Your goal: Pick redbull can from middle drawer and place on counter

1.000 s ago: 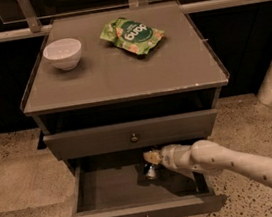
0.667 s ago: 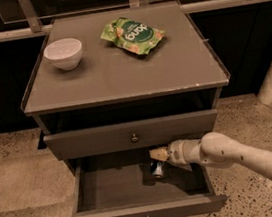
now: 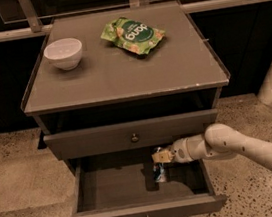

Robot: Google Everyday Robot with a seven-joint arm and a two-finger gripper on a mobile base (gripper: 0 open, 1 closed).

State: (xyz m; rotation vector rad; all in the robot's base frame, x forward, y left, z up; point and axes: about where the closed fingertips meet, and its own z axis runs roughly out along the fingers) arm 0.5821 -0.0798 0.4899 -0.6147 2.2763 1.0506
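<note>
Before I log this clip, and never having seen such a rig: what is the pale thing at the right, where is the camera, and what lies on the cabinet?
The pale tube coming in from the right is the robot arm. The machine is a mobile base with that one arm. At the arm's tip is the gripper, reaching into the open middle drawer, right above a small redbull can that is in the tray. I cannot tell whether it has hold of the can. There is only one camera, looking down at the cabinet from the front; where it is mounted is not on record. On the counter sit a white bowl and a green snack bag. The upper drawer is closed.
</note>
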